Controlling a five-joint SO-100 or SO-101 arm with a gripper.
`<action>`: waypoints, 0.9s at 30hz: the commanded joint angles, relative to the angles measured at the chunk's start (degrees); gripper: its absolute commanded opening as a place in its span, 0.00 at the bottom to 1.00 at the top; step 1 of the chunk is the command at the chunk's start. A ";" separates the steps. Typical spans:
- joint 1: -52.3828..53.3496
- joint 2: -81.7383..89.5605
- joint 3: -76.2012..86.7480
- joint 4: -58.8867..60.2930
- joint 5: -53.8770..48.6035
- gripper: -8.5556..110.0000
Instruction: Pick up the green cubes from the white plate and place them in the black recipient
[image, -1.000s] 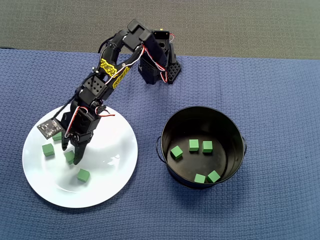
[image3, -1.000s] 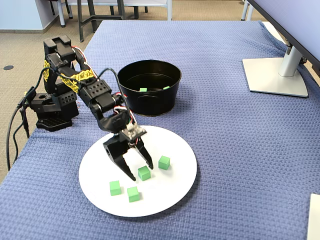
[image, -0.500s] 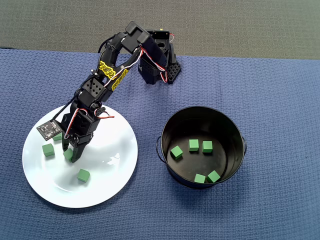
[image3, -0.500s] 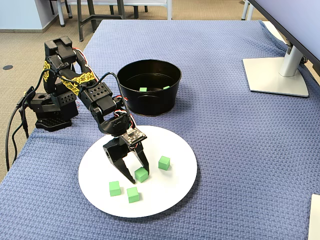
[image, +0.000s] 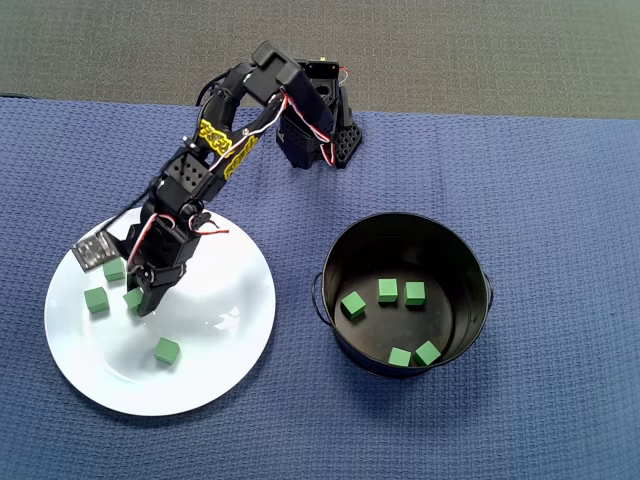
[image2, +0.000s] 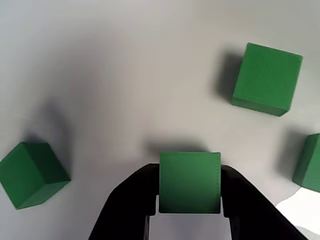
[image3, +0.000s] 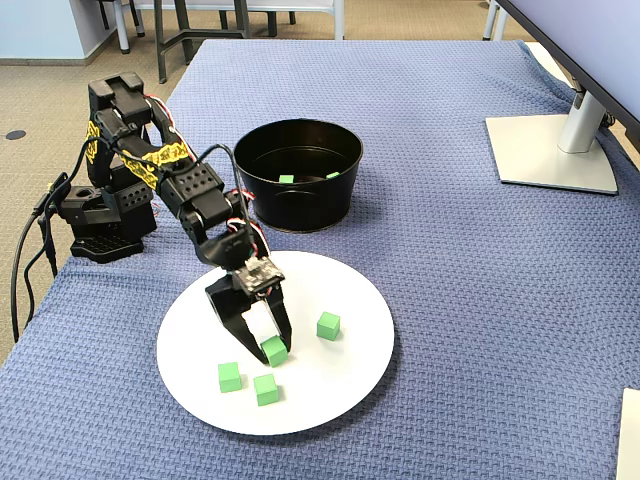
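We see a table covered by a blue woven cloth (image: 560, 200), which spreads across nearly the whole overhead view. Directly on it, in that view, the white plate (image: 225, 350) lies toward eight o'clock, and the black recipient (image: 340, 270) stands just beside it toward four o'clock, apart from the plate's rim. The arm's black base (image: 325, 135) sits on the cloth toward twelve o'clock. In the fixed view a grey monitor stand (image3: 555, 150) rests on the cloth toward two o'clock, well apart from the pot (image3: 300, 205) and plate (image3: 350, 375).
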 joint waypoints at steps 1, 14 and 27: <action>-1.41 13.45 -2.90 6.77 10.20 0.07; -20.65 48.08 -6.86 42.63 49.31 0.07; -60.91 56.34 4.39 44.47 78.31 0.07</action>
